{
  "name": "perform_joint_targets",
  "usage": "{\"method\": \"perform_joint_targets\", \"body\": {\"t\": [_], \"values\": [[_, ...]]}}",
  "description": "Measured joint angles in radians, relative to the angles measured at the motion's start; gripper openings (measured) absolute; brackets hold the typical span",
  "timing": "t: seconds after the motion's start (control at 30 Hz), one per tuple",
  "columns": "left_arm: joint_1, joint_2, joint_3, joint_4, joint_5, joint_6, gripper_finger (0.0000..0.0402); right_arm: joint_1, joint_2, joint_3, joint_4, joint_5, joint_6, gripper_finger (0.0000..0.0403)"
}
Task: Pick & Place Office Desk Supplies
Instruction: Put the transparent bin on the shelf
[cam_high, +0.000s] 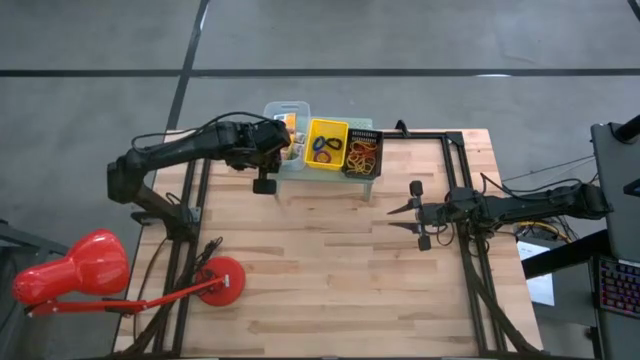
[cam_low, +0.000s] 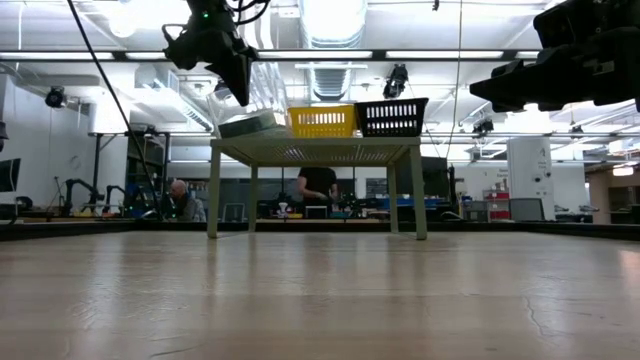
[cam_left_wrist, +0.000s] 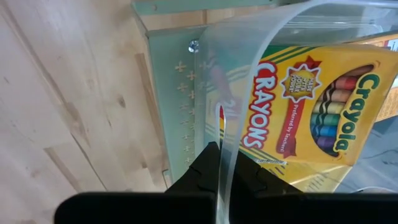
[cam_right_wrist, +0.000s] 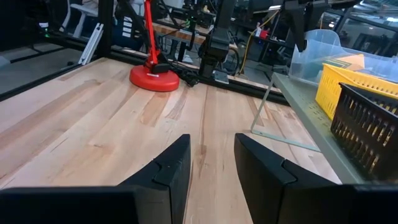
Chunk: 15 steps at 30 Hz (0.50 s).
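A clear plastic bin (cam_high: 288, 118) sits at the left end of the mint-green stand (cam_high: 330, 180), with a yellow-orange crayon box (cam_left_wrist: 311, 106) inside it. Beside it are a yellow bin (cam_high: 326, 145) holding blue ring rolls and a black bin (cam_high: 362, 152) holding red and orange rubber bands. My left gripper (cam_left_wrist: 225, 177) is at the clear bin's near-left wall, shut on it. My right gripper (cam_high: 412, 213) hovers open over bare table to the right of the stand, touching nothing. My left gripper pinches the clear bin's thin wall (cam_left_wrist: 225, 134) near its rim, with one finger (cam_left_wrist: 252, 177) inside the bin and the other (cam_left_wrist: 202, 171) outside. It comes from the table's left, slanting down. In the low view the bin (cam_low: 262, 98) looks tilted on the stand.
The red desk lamp (cam_high: 70, 270) lies off the table's near-left corner, with its round base (cam_high: 220, 280) on the table. The stand (cam_low: 315, 148) is on legs at the far edge. Bare wood lies between the arms. People are in the room beyond.
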Motion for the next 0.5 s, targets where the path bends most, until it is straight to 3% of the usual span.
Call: {"method": "perform_joint_targets", "body": {"t": [0.33, 0.5], "values": [[0.0, 0.0, 0.0, 0.0, 0.026, 0.004, 0.0013, 0.0, 0.0, 0.0, 0.0, 0.0, 0.0, 0.0121], [0.0, 0.0, 0.0, -0.003, 0.029, 0.004, 0.0034, 0.0, 0.0, 0.0, 0.0, 0.0, 0.0, 0.0121]]}}
